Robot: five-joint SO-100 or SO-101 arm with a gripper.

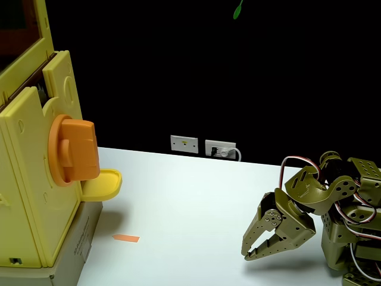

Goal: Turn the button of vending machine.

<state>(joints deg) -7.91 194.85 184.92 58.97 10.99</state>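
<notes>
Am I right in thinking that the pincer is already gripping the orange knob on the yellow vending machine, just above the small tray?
Not quite. In the fixed view the pincer sits folded low on the table at the right, far from the orange knob, touching nothing. The knob does sit just above the small tray on the vending machine.

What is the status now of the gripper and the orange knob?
Gripper shut, empty, folded low near the arm's base. Orange knob on the vending machine untouched, far from the gripper. Nothing between but bare table and an orange marker.
</notes>
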